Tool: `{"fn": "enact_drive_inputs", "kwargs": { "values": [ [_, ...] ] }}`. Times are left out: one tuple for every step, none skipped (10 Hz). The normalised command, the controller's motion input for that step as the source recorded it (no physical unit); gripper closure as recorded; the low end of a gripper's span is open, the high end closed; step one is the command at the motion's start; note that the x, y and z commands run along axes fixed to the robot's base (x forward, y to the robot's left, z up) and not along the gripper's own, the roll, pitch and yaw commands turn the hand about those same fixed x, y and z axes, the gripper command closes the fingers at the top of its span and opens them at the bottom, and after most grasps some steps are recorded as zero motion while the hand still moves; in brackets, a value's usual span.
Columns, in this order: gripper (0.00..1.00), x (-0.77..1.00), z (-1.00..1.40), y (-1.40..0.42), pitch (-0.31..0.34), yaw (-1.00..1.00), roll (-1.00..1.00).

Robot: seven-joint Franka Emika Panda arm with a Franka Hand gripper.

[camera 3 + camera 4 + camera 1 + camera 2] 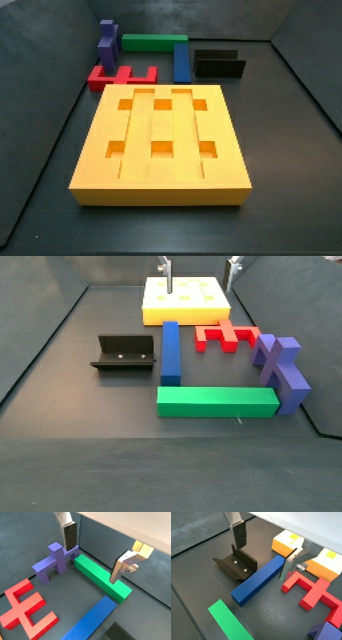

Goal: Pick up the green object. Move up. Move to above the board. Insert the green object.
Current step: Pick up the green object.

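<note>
The gripper (198,265) hangs high over the loose pieces, at the 12 o'clock edge of a side view, where only its two finger tips show; its jaws stand wide apart and hold nothing. In both wrist views the silver fingers (69,534) frame the scene with open air between them. The green bar (218,402) lies flat on the dark floor (80,396), well apart from the gripper, at about 6 o'clock of the board in that side view, its long side running 9 to 3 o'clock. The blue bar (170,349) lies lengthwise from the board toward the green bar, its near end just beside the green bar's 12 o'clock face. The fixture (124,353) stands at 9 o'clock of the blue bar, close to it. The red piece (225,335) lies at 3 o'clock of the blue bar, near the board's edge, and the purple piece (281,371) lies at 3 o'clock of the red piece, its end by the green bar's end. In a side view the board (163,140) shows six square recesses, all bare, and the green bar (155,43) sits at 12 o'clock of it
</note>
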Motion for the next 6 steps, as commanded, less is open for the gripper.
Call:
{"fn": "enact_drive_inputs", "kwargs": {
  "values": [
    [0.00,0.00,0.00,0.05,0.000,0.00,0.00],
    [0.00,0.00,-0.19,0.06,0.000,0.00,0.02],
    [0.00,-0.10,-0.17,0.52,0.000,-0.41,0.00],
    [0.00,-0.23,-0.05,0.23,0.000,-0.74,0.00],
    [0.00,-0.13,-0.07,0.00,0.000,-1.00,0.00],
    [0.00,-0.13,-0.08,0.00,0.000,-1.00,0.00]
  ]
}}
